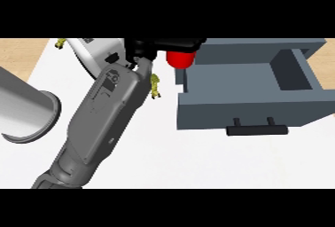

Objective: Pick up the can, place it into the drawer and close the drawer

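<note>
The red can (181, 59) hangs under my left hand (163, 46), whose black fingers curl over its top; only its lower part shows. The hand and can are at the far left corner of the open grey drawer (229, 84), just over its left wall. The drawer's front panel with a black handle (256, 129) faces the near side, and a deeper hollow (294, 71) shows at its right. My left forearm (104, 115) runs from the lower left up to the hand. My right hand does not show.
A wide grey cylinder (26, 111), seemingly an object standing on the counter, fills the left edge. A white object (97, 48) with small yellow-green bits (155, 85) lies behind the forearm. The white counter (196, 159) spreads in front of the drawer.
</note>
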Tool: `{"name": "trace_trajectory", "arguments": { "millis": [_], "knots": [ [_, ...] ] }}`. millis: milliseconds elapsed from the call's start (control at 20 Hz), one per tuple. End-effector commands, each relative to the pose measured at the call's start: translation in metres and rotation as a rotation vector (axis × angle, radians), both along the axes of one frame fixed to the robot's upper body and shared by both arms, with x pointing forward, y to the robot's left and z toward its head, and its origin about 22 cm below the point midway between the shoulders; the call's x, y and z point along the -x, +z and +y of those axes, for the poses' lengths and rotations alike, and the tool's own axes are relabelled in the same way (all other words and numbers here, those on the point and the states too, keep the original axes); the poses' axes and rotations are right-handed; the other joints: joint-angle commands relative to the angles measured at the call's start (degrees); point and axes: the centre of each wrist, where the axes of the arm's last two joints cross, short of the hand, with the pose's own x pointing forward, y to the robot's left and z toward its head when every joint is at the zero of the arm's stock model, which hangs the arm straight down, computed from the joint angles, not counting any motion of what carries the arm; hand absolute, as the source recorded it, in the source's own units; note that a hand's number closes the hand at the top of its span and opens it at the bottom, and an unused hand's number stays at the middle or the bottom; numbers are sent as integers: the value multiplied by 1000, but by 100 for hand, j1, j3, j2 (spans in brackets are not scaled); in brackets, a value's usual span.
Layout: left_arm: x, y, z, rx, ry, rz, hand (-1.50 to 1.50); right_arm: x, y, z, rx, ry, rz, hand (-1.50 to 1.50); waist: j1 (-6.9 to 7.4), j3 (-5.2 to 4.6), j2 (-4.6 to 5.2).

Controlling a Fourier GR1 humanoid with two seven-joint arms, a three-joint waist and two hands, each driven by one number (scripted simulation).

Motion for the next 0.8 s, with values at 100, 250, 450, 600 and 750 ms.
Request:
{"name": "trace_trajectory", "arguments": {
  "millis": [100,250,450,600,750],
  "knots": [
    [-11,7,-25,-16,-4,6,150,-13,5,11,-8,5,-6,-150,-33,-1,17],
    [-15,21,-36,-26,-23,12,150,-11,20,1,17,-1,-10,-150,-45,-1,15],
    [-11,29,-57,-37,12,14,150,-19,10,14,2,13,-9,-150,-75,1,14],
    [-22,23,-53,-36,-13,27,150,-14,23,7,-3,8,-6,-150,-87,0,25],
    [-22,27,-65,-46,2,22,150,-25,12,4,14,30,-11,-150,-192,5,63]
  ]
}}
